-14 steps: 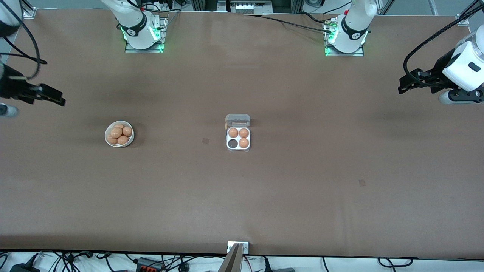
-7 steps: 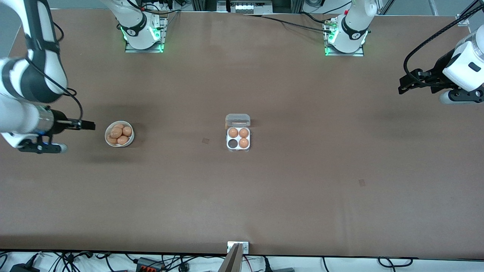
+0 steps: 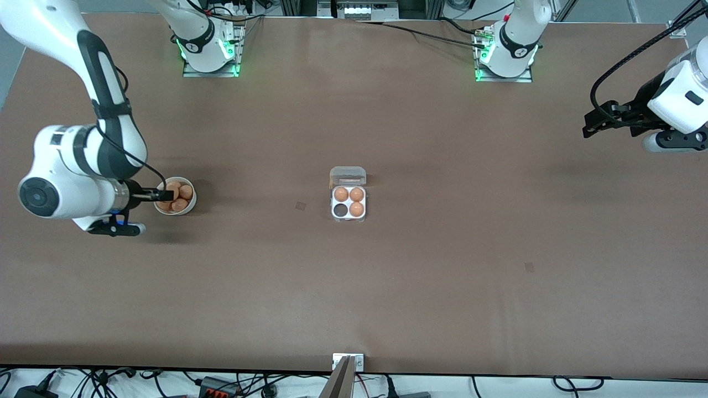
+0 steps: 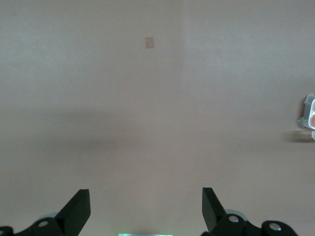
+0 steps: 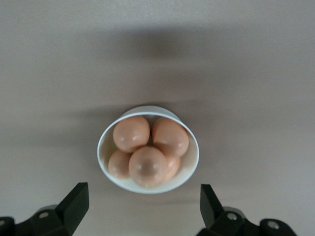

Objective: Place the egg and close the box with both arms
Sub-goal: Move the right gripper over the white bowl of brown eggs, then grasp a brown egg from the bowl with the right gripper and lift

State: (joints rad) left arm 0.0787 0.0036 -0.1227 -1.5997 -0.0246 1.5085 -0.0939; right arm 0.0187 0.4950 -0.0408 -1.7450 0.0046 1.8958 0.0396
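Apparently right gripper (image 3: 166, 194) above bowl (image 3: 191, 205) rim, open-fingered.

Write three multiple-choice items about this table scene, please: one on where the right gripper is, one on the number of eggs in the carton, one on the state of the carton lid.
1. Where is the right gripper?
A. over the round white bowl of eggs
B. over the egg carton
C. resting at its base

2. How many orange-brown eggs sit in the white four-cell carton?
A. two
B. three
C. four

3. How is the clear plastic lid?
A. shut
C. taken off and lying by the bowl
B. open

Key: 1 A, the right gripper hangs over the round white bowl, fingers open. 2 B, three cells of the white four-cell carton are filled and one shows dark and empty. 3 B, the clear plastic lid lies folded back. The left gripper waits open over bare table at the left arm's end.
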